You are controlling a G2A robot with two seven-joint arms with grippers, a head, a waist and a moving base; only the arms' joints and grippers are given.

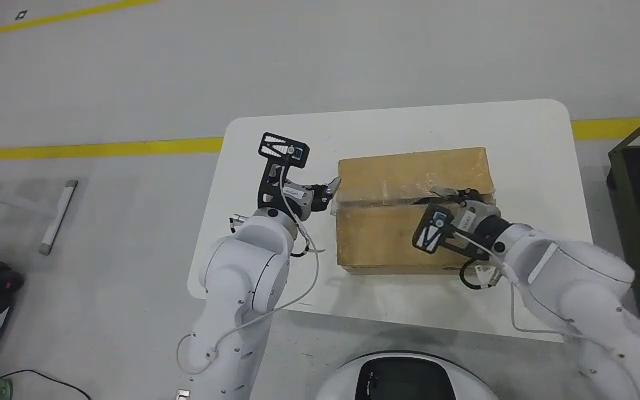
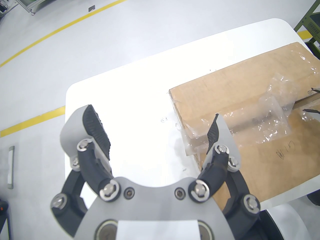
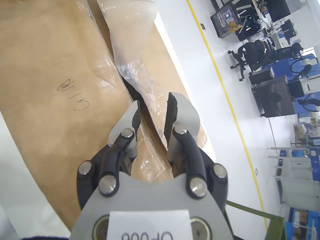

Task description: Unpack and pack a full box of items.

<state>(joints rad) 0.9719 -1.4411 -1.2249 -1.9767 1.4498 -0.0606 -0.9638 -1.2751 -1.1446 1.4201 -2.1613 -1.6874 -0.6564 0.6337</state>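
A brown cardboard box point(image 1: 400, 240) lies shut on the white table point(image 1: 270, 160), its top flaps meeting in a middle seam. Clear tape point(image 3: 125, 21) is peeled up from that seam and crumpled; the left wrist view has the tape point(image 2: 252, 118) loose over the box point(image 2: 262, 166). My right gripper point(image 3: 153, 112) rests on the box top point(image 3: 50, 63) with its fingers narrowly open astride the seam, toward the box's right end point(image 1: 455, 197). My left gripper point(image 2: 155, 128) hangs wide open and holds nothing, just off the box's left end point(image 1: 330, 190).
Bare table top point(image 2: 125, 96) lies left of the box and behind it. A green metal frame point(image 1: 625, 170) stands off the table's right edge. Grey floor with a yellow line point(image 1: 110, 150) surrounds the table.
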